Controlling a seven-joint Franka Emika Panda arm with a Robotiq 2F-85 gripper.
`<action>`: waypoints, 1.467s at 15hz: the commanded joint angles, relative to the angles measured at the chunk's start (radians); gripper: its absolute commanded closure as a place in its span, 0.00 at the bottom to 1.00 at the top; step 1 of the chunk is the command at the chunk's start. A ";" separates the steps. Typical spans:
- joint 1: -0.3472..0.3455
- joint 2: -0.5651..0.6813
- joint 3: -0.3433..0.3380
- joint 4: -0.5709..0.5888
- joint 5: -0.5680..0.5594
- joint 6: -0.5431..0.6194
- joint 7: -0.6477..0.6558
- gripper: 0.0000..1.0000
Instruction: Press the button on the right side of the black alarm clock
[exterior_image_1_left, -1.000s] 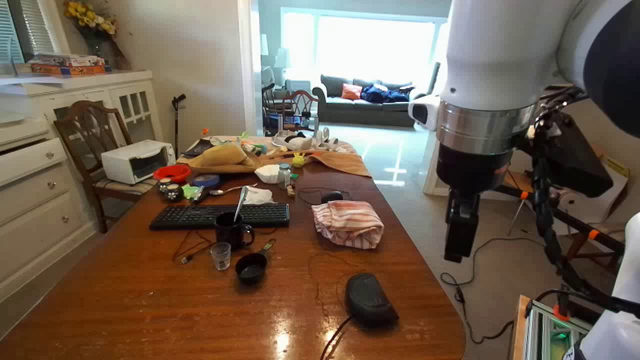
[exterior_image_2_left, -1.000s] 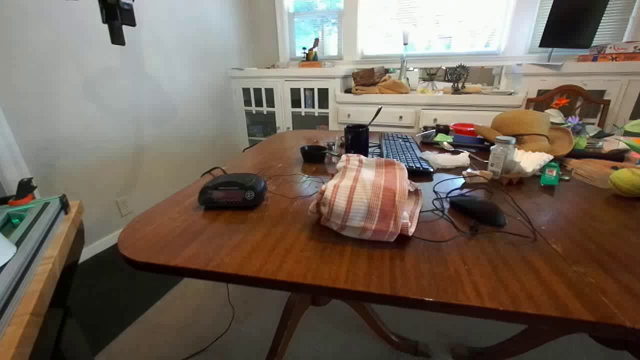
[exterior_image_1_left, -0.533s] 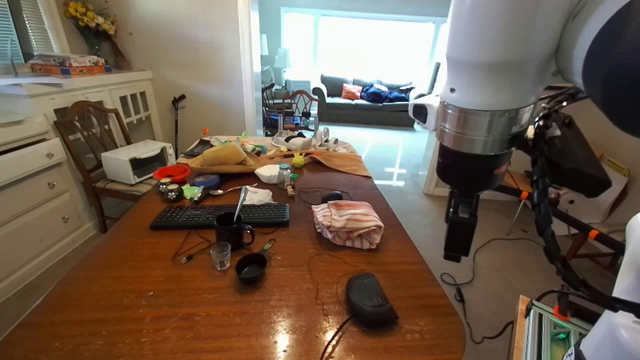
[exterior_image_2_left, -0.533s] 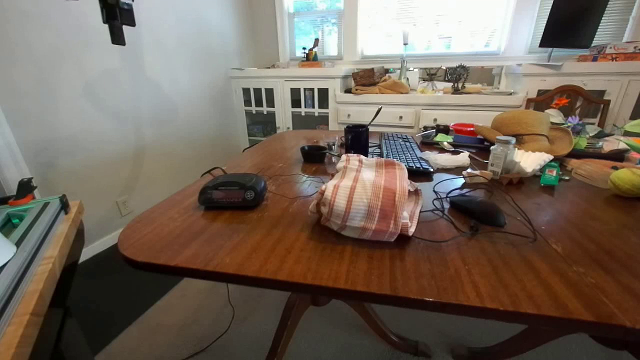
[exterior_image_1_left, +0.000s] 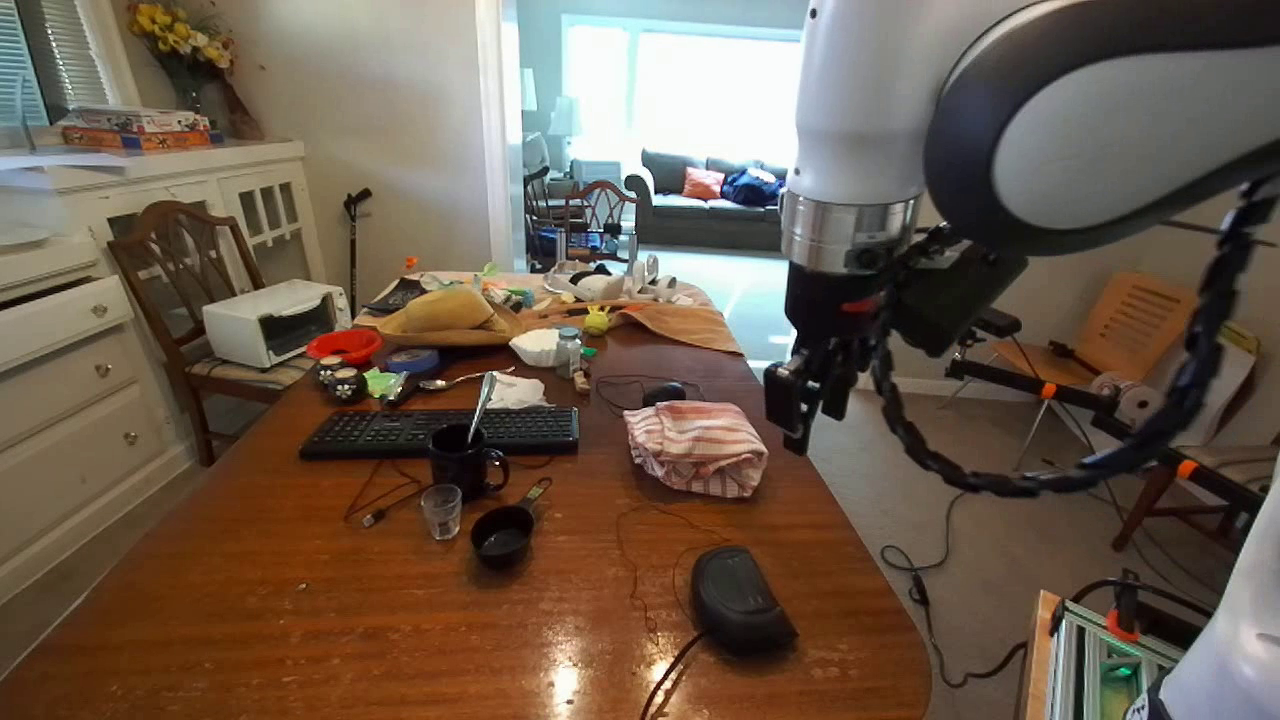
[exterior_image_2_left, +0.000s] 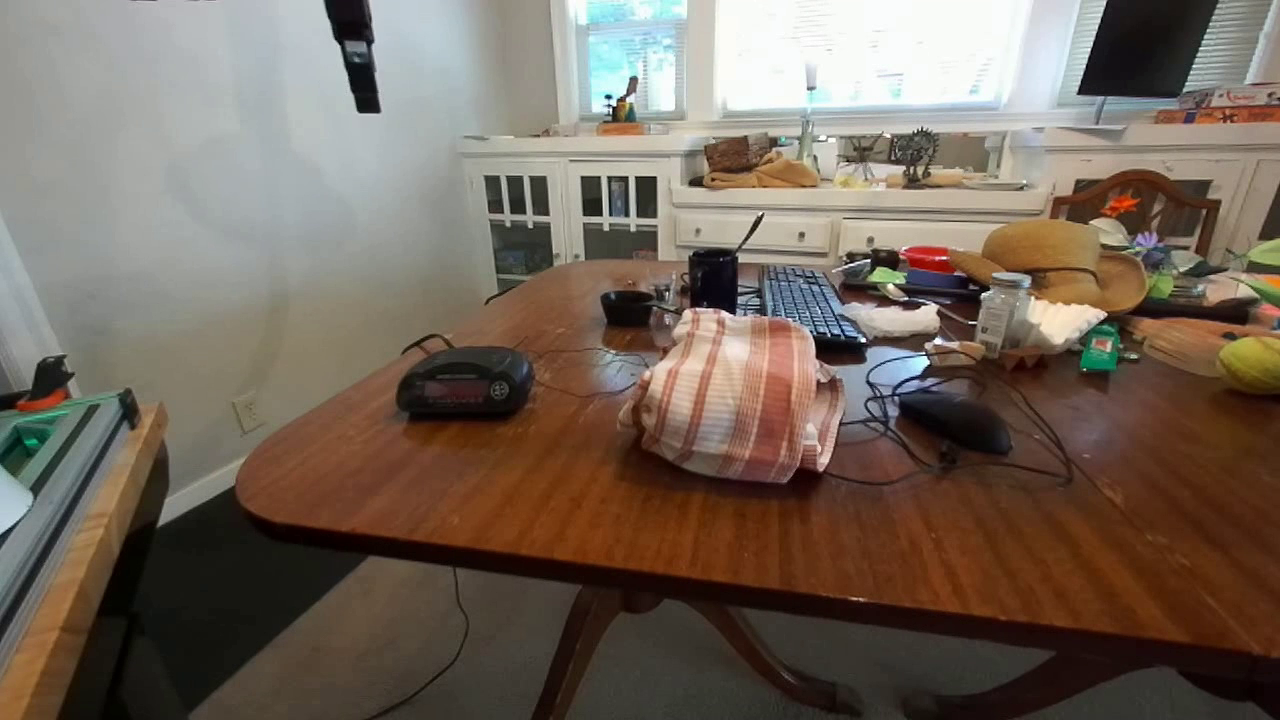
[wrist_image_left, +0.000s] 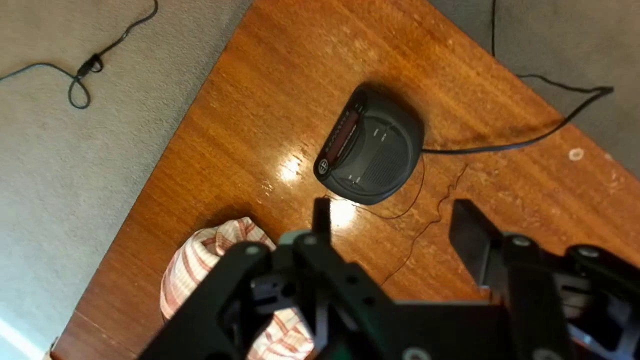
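The black alarm clock (exterior_image_1_left: 740, 605) lies on the wooden table near its end. It also shows in an exterior view (exterior_image_2_left: 465, 382), with a display and a round emblem on its front. In the wrist view the clock (wrist_image_left: 376, 150) shows its top, with small button markings near both ends and a ribbed patch. My gripper (wrist_image_left: 393, 217) is open with nothing between its fingers. It hangs in the air, well above the table and apart from the clock. It shows in both exterior views (exterior_image_1_left: 797, 410) (exterior_image_2_left: 362, 85), cut by the top edge in one of them.
A striped cloth bundle (exterior_image_1_left: 697, 448) lies beside the clock on the table (exterior_image_1_left: 330, 620). A black mug (exterior_image_1_left: 462, 470) with a spoon, a small glass (exterior_image_1_left: 441, 512), a black measuring cup (exterior_image_1_left: 503, 535) and a keyboard (exterior_image_1_left: 380, 432) stand farther off. The clock's cord (wrist_image_left: 500, 147) runs over the edge.
The arm has swung inward from beside the table to near its edge, and the gripper has turned. The clock and the table things have not moved.
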 joint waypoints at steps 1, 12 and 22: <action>-0.043 0.148 -0.048 0.070 -0.004 0.076 0.079 0.67; -0.073 0.235 -0.158 -0.102 0.024 0.421 0.094 1.00; -0.088 0.319 -0.190 -0.131 0.004 0.469 0.095 0.99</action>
